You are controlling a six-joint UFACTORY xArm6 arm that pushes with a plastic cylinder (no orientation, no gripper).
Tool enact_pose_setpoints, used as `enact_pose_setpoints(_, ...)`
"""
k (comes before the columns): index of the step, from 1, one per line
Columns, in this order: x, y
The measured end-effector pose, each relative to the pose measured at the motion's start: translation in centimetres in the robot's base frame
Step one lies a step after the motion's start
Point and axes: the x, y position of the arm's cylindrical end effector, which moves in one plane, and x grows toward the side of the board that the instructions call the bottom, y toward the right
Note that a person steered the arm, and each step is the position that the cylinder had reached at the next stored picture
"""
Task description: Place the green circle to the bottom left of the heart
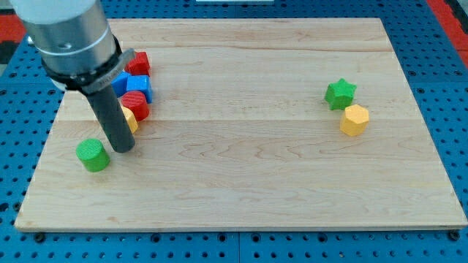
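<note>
The green circle (92, 155) lies near the board's left edge, towards the view's bottom. My tip (123, 149) rests on the board just right of it, close by or touching. Above the tip a cluster of blocks sits partly behind the rod: a red round block (135, 104), a yellow heart-like block (129, 119), a blue block (140, 88), another blue block (120, 85) and a red block (139, 63). The green circle is to the bottom left of this cluster.
A green star (340, 93) and a yellow hexagon-like block (355, 120) sit together at the view's right. The wooden board (248, 197) lies on a blue perforated table. The arm's grey body fills the view's top left.
</note>
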Motion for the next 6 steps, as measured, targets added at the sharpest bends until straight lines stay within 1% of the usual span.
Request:
enact_pose_setpoints(1,5.0,2.2)
enact_pose_setpoints(2,7.9,-0.5)
enact_pose_setpoints(3,8.9,-1.9)
enact_pose_setpoints(4,8.3,-4.0)
enact_pose_setpoints(5,6.1,-6.7)
enact_pose_setpoints(6,4.9,-7.5)
